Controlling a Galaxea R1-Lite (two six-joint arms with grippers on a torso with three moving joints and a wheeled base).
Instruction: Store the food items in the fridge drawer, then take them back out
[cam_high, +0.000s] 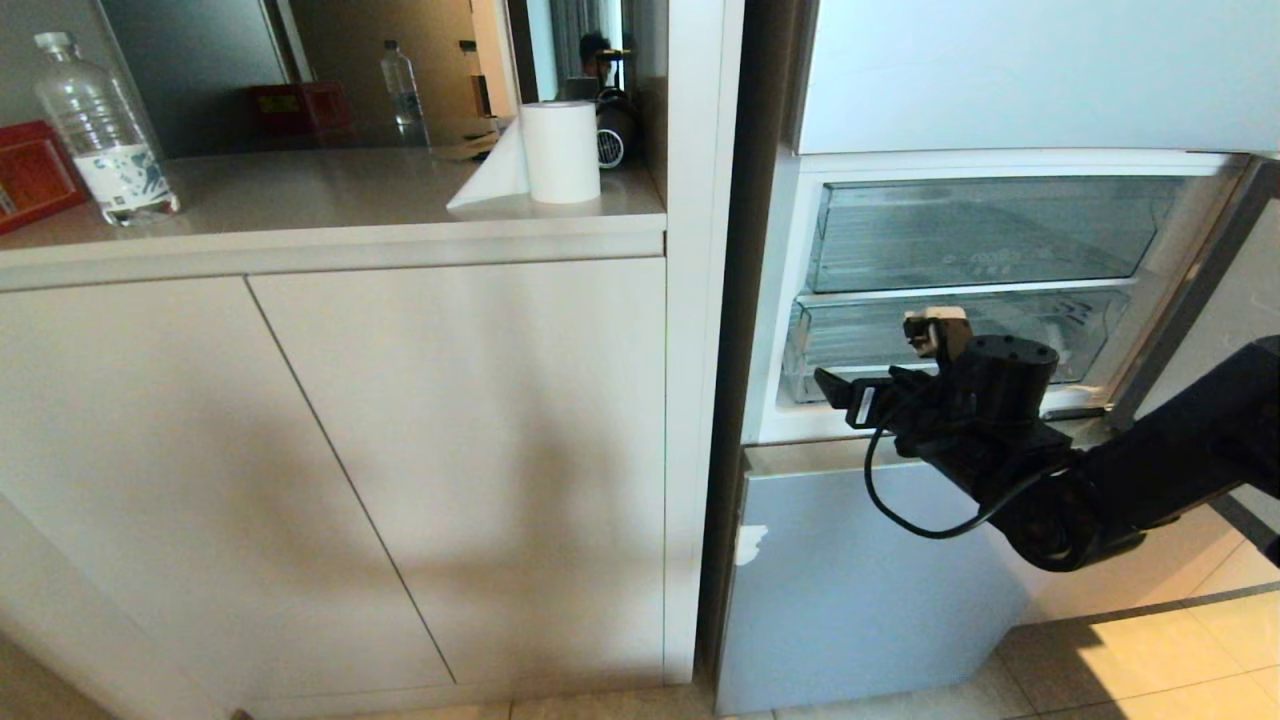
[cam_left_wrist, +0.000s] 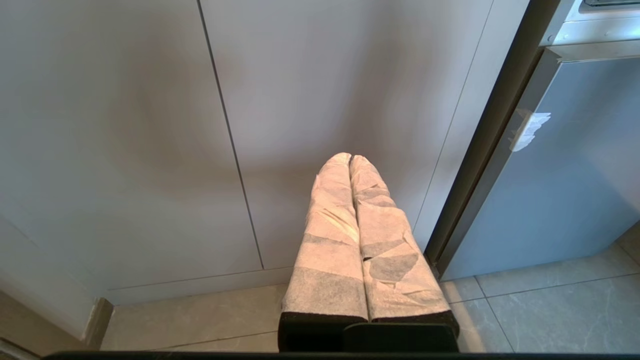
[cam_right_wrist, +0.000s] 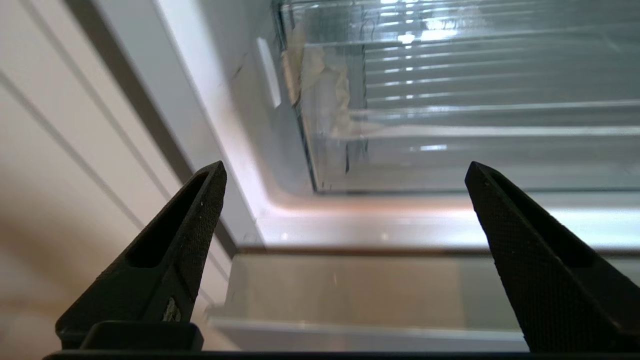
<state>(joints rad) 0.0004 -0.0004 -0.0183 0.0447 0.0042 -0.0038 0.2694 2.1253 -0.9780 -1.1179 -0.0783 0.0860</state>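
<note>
Our right arm (cam_high: 1150, 480) reaches in from the right edge of the head view, forearm slanting down-left, wrist level with the bottom of the open fridge compartment. Our right gripper (cam_high: 885, 375) points left toward the drawer (cam_high: 950, 345), just in front of its clear front. In the right wrist view the two black fingers (cam_right_wrist: 185, 225) stand wide apart with nothing between them; past them we see the drawer's lower left corner (cam_right_wrist: 400, 150), the white fridge frame and the cabinet edge. Whether a fingertip touches the drawer front, we cannot tell.

Our left gripper (cam_left_wrist: 350, 160) is outside the head view. In the left wrist view its two tape-wrapped fingers (cam_left_wrist: 330, 240) press together, holding nothing, aimed at the grey cabinet doors (cam_left_wrist: 150, 125) low near the tiled floor (cam_left_wrist: 525, 310), with the blue-grey lower fridge panel (cam_left_wrist: 575, 175) to the right.

The drawer sits in the fridge, below a shallower clear drawer (cam_high: 980, 230). The gripper and wrist cover part of the drawer's front. Its inside shows only ribs and glare; we make out no food in it, and none elsewhere in any view. A pale smudge (cam_right_wrist: 325, 90) behind the plastic near the drawer's left wall is too blurred to name. The right arm is cut off at the frame edge.

On the counter at left: a bottle (cam_high: 100, 130) and a paper roll (cam_high: 558, 150).
</note>
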